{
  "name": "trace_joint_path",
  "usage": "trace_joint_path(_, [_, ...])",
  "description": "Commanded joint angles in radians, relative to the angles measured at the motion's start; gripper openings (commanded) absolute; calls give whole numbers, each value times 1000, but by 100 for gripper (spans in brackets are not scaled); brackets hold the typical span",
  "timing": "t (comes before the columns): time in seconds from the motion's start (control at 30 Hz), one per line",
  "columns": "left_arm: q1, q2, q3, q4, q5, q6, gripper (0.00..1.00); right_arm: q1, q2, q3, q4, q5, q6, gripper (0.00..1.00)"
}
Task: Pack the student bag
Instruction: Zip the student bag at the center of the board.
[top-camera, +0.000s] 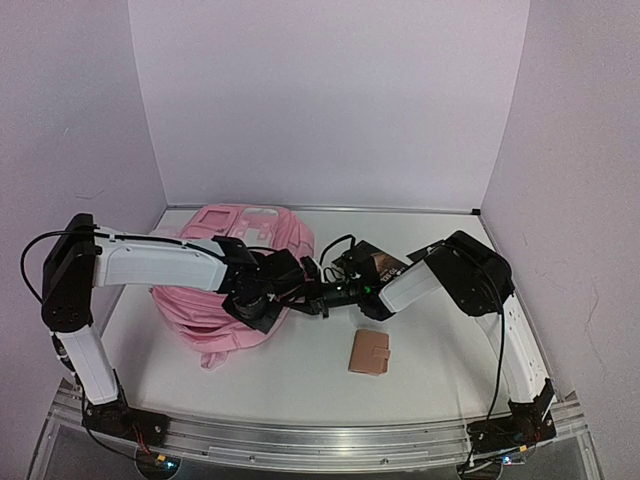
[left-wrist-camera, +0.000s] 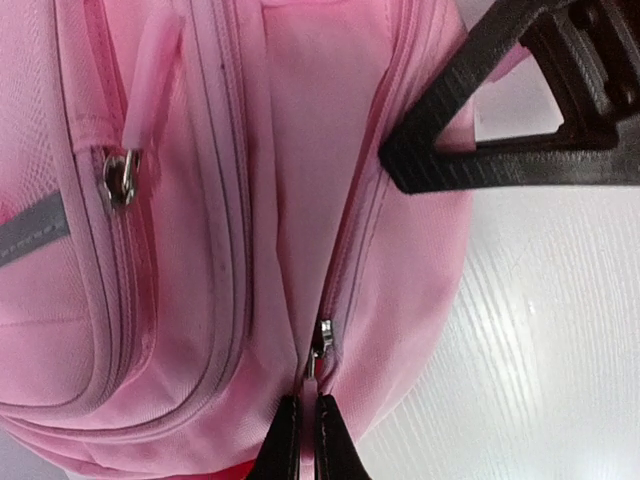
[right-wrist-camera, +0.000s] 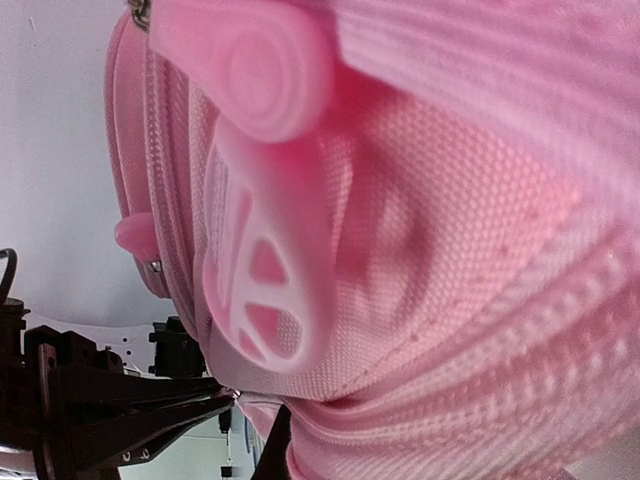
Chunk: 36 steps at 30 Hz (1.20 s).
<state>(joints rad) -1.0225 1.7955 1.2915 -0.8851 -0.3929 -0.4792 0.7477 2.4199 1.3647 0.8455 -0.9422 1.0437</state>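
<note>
- student bag (top-camera: 190, 305): lying at 9 o'clock side of table (top-camera: 300, 375).
- left gripper (left-wrist-camera: 308, 425): clenched on zipper pull (left-wrist-camera: 320, 350), bag's 3 o'clock edge.
- right gripper (top-camera: 318, 292): at same edge; can't tell if it's gripping.

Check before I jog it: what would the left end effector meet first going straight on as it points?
The student bag: the left end effector, seemingly shut on its zip pull, faces the slider directly ahead.

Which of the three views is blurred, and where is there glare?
Top external: evenly lit, sharp. Left wrist: the student bag sharp, the table washed out by glare. Right wrist: very close to the bag, its weave sharp mid-frame, the upper left blurred.
</note>
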Motion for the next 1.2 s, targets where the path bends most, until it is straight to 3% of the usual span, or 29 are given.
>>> trace_joint_path(0.0, [-32,-85,-51,-226,-27,-85,0,-97,-24,64,1,115,-13,0])
trace_joint_path(0.27, [-39,-198,-178,-230,-33,-169,0,-132,-43,158,-142,126,-123,0])
trace_joint_path(0.5, [-44,-214,-131,-167,-27,-145,0,-156,-44,275,-392,195,-327,0])
trace_joint_path(0.67, [-45,-192,-102,-167,-86,-137,0,-170,-46,301,-486,187,-373,1])
trace_joint_path(0.7, [-45,-182,-93,-158,-96,-137,0,-169,-50,299,-493,175,-364,5])
trace_joint_path(0.87, [-37,-137,-55,-29,-95,-129,0,-159,-146,207,-468,96,-292,52])
trace_joint_path(1.03, [-26,-60,-31,82,-76,-115,0,-143,-243,108,-461,34,-239,73])
trace_joint_path(1.17, [-21,-27,-17,152,-59,-95,0,-123,-282,44,-475,-10,-207,72])
